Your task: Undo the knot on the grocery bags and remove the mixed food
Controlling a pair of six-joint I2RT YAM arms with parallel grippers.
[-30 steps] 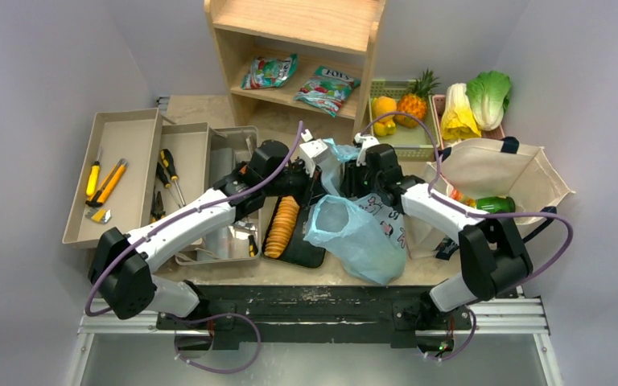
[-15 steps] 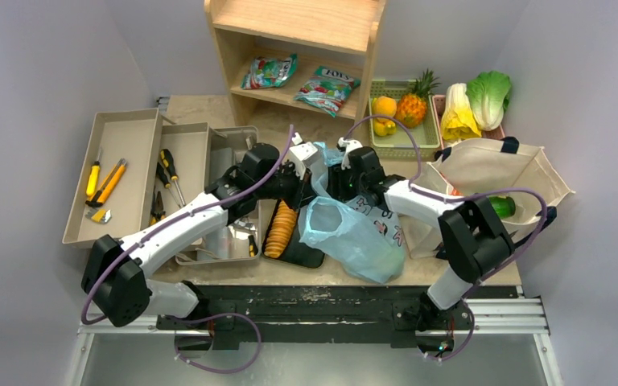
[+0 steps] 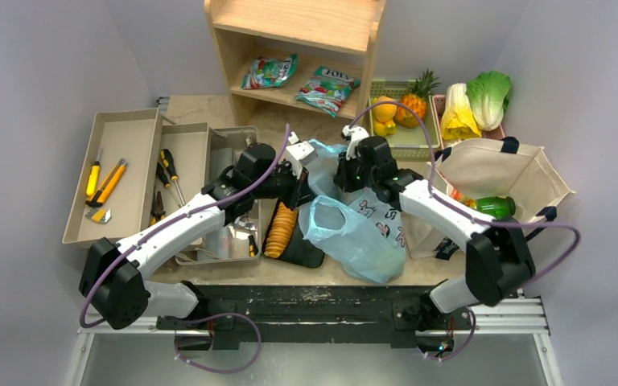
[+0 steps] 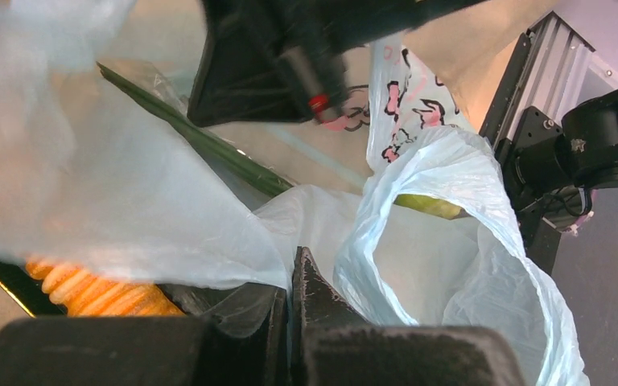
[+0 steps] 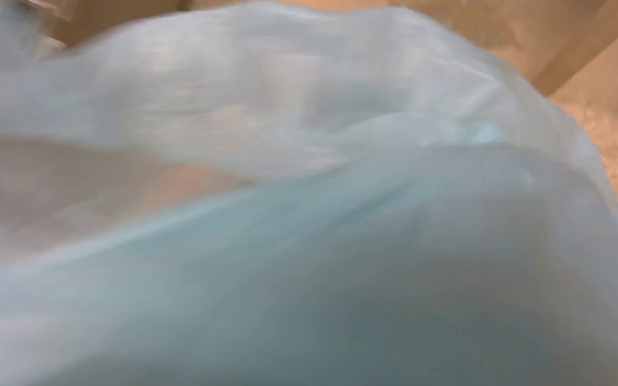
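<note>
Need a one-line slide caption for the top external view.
Left tool and right tool meet at the far end of the light-blue plastic carrier bag, beside the cream canvas tote.

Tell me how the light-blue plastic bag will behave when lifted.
Probably floppy: the blue bag drapes in loose folds. Likely thin and light, since it looks partly see-through. The yellow-green item inside may sag it.

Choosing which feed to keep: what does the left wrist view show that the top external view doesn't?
Only left wrist: the left gripper pinching the film of the light-blue bag, and a yellow-green item at its opening. Only top external: the canvas tote, green bottle, pineapple and shelf. Both: the bag and the orange-brown bread.
</note>
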